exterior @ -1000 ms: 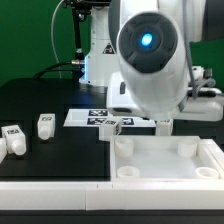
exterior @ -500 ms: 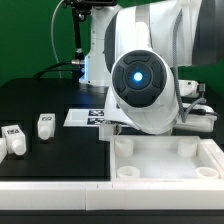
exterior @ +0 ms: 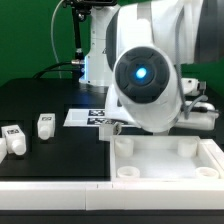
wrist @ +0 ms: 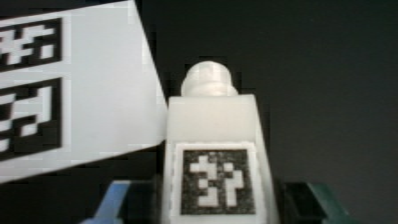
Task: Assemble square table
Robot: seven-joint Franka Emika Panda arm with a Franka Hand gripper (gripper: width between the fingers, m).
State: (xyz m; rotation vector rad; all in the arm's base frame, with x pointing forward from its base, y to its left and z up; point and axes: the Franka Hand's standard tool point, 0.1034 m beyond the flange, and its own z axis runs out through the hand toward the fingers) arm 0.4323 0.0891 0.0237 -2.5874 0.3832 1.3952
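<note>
Wrist view: one white leg (wrist: pixel 214 120), peg end away from the camera and tag facing up, sits between the two fingers (wrist: pixel 125 200) of the hand (wrist: pixel 210 200). They are pressing on it. The marker board (wrist: pixel 71 90) lies just beside the leg. Exterior view: the arm (exterior: pixel 150 70) hides the hand. The square top (exterior: pixel 160 160) rests on the black bench (exterior: pixel 50 100) at the exterior view's right, and three spare legs (exterior: pixel 12 140) (exterior: pixel 45 125) lie at the left.

The leg (wrist: pixel 210 120) is white with a black-and-white tag (wrist: pixel 215 178) (likewise the marker board (wrist: pixel 116 80)), the table (wrist: pixel 311 60) black.
</note>
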